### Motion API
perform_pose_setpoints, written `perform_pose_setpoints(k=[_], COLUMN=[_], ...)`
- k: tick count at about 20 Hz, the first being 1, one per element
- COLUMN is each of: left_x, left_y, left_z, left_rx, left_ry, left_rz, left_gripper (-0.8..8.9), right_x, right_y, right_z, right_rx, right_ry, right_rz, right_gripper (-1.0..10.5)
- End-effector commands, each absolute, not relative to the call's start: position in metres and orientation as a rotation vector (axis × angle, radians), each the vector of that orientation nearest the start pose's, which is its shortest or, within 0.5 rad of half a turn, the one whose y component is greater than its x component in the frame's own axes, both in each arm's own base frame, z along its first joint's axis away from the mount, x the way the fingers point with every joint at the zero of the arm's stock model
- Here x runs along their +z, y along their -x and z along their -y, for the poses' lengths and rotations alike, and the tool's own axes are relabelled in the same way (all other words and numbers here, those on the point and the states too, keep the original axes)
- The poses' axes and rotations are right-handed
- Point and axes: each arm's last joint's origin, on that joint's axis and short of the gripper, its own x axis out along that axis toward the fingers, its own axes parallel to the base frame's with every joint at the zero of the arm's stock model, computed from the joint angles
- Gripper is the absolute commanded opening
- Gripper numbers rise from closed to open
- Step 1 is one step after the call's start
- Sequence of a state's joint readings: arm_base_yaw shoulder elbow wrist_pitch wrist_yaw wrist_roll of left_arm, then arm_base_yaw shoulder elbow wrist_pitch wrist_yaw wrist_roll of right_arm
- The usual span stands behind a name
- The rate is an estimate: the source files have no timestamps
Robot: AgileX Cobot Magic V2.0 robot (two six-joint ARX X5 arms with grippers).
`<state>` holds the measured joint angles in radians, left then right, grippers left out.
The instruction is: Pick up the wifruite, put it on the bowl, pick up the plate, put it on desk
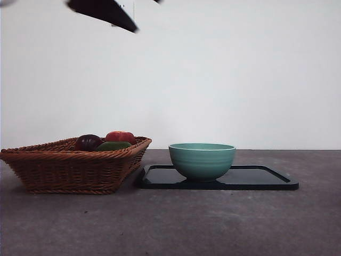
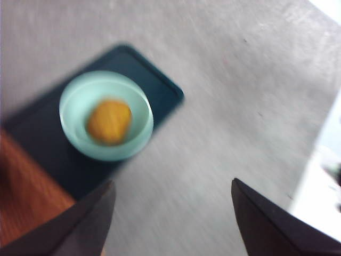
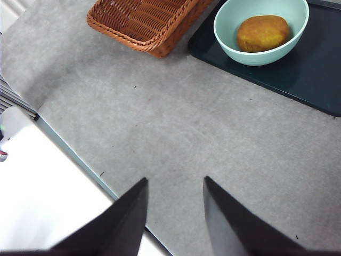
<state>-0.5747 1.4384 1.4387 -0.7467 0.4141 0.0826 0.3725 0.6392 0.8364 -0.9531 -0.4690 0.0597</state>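
Note:
The brownish-orange wifruite lies inside the mint-green bowl, also caught in the blurred left wrist view as the wifruite in the bowl. In the front view the bowl's wall hides the fruit. The bowl stands on the black plate, which rests flat on the desk. My left gripper hangs open high above the desk, off to the side of the bowl, holding nothing. My right gripper is open and empty over the desk's near edge, well away from the bowl.
A wicker basket stands left of the plate, holding a dark purple fruit, a red fruit and a green one. A dark arm tip shows at the top left of the front view. Bare desk lies in front.

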Motion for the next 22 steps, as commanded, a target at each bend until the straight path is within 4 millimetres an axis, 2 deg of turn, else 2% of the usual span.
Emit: perform_pose_setpoints(k=[1,5,10,16,22], left_x=[0.356,0.333,0.295,0.253,0.229], left_y=[-0.278,-0.321,-0.352,-0.365,-0.363], left_z=[0.197,0.227,0.251,0.273,0.291], left_rx=[-0.995,-0.977,-0.990,-1.030,-1.027], left_ry=[-0.210,-0.298,-0.367,-0.419,-0.535], left_rz=[-0.714,-0.729,-0.743,-0.758,-0.760], left_gripper=[3.42,3.42,3.42,3.42,3.42], right_x=[0.306,0.306,0.306,0.305,0.304], right_y=[-0.093,-0.093,-0.093,-0.093,-0.092], right_z=[-0.051,-0.051,-0.051,-0.051,-0.051], right_rx=[0.785,0.786,0.785,0.784,0.781], right_ry=[-0.099,-0.098,-0.098,-0.097,-0.098], right_rz=[-0.795,-0.795,-0.798,-0.805,-0.821], right_gripper=[1.7,1.7,1.7,1.7,1.7])
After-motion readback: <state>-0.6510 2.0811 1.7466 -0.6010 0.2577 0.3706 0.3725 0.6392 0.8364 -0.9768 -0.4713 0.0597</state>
